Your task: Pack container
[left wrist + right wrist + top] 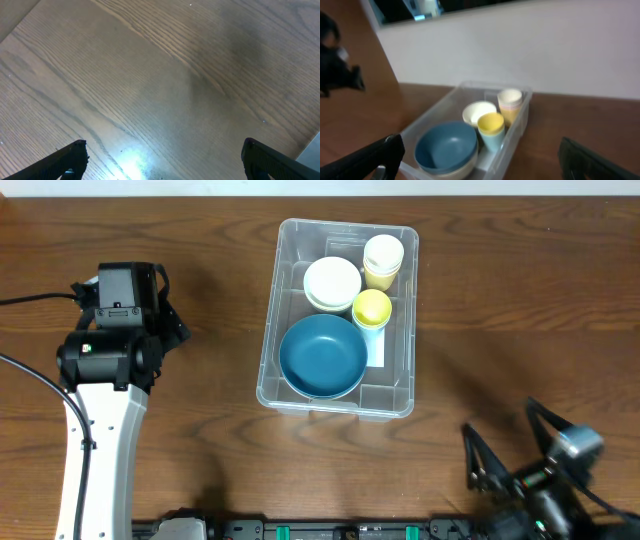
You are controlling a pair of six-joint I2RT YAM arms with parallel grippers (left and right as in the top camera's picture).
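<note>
The clear plastic container (282,300) stands at the table's middle back. It holds a blue bowl (322,356), a stack of white bowls (332,282), a yellow cup on a light blue cup (372,309) and a cream cup on a yellow cup (383,257). In the right wrist view the container (518,131) lies ahead with the blue bowl (446,147) nearest. My left gripper (162,157) is open and empty over bare wood, left of the container. My right gripper (482,157) is open and empty at the front right (505,448).
The left arm's white link (100,440) runs along the table's left side with black cables. A pale wall (530,45) rises behind the container in the right wrist view.
</note>
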